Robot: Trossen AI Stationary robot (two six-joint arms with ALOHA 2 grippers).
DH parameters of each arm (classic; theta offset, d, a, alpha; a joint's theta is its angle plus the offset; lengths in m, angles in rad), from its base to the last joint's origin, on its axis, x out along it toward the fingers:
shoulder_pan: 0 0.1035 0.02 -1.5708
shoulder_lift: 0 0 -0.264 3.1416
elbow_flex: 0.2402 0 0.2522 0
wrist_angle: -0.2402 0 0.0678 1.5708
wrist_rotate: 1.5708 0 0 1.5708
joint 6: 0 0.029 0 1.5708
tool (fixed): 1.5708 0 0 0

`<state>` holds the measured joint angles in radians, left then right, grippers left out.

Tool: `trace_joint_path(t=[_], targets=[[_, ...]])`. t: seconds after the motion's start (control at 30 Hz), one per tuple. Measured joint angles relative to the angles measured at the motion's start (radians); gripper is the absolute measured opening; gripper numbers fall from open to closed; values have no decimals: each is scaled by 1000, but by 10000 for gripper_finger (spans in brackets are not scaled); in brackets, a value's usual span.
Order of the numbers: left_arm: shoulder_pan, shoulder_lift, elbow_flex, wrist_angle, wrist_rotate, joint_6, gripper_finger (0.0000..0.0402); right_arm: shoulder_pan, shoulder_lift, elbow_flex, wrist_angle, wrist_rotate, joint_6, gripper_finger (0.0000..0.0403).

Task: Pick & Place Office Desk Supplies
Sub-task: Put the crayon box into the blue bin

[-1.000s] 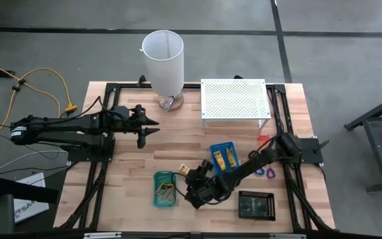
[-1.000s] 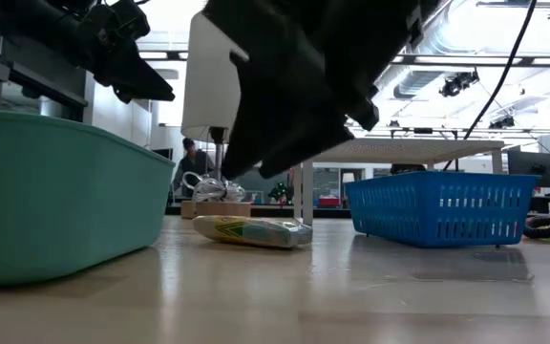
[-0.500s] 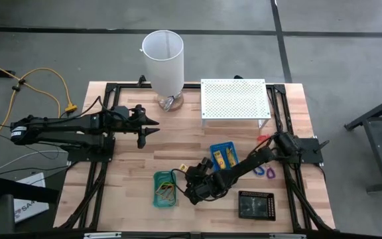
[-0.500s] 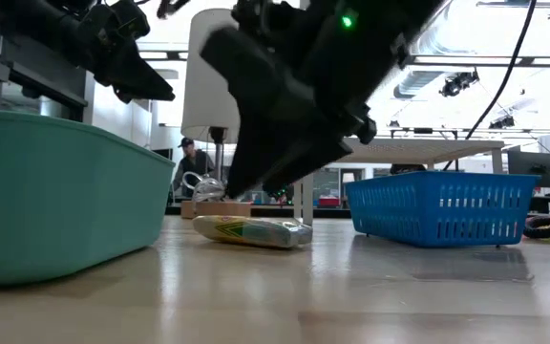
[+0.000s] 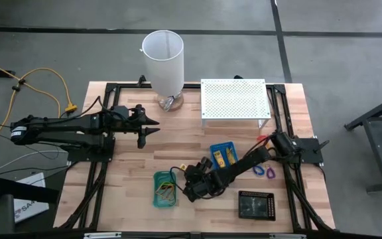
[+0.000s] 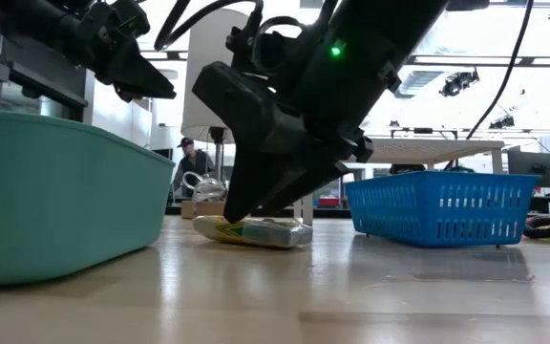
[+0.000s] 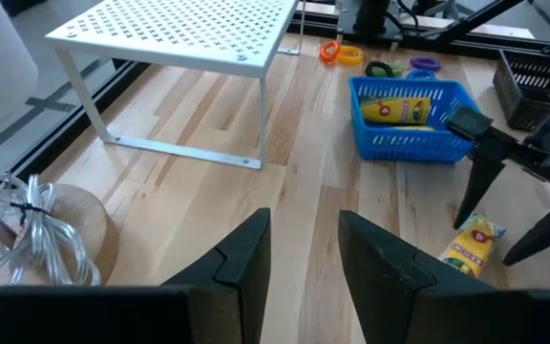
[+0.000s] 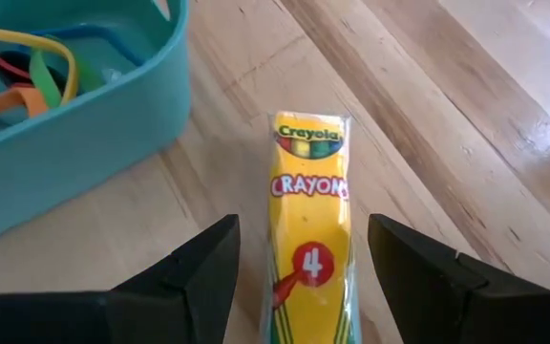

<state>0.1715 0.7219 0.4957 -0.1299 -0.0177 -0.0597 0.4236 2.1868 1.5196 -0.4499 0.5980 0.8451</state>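
- While the high view is hiding the crayon packet (image 8: pixel 308 239) under the right arm, the right wrist view is showing it lying flat on the wood between the right gripper (image 8: pixel 304 277) fingers, which are spread and straddling it without touching.
- Low view is showing what the others are not: the right gripper's (image 6: pixel 246 196) tips are hanging just above the packet (image 6: pixel 253 230), at centre frame.
- Green tray (image 8: pixel 55 124), upper left of the right wrist frame, is sitting just beside the packet, holding rubber bands (image 8: pixel 27 72); bare wood is lying open toward the upper right.
- Left wrist view is showing another packet in the blue tray (image 7: pixel 413 119) at right, and loose bands (image 7: pixel 342 52) beyond it at top.
- Left gripper (image 5: pixel 152 126) is waiting at left centre of the high view, fingers parted and holding nothing, well apart from the trays.
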Motion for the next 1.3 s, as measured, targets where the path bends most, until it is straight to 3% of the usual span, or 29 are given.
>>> trace_joint_path(t=[1.3], targets=[[0, 0, 0, 4, -3, 0, 119, -17, 29, 0, 4, -57, 26, 221]])
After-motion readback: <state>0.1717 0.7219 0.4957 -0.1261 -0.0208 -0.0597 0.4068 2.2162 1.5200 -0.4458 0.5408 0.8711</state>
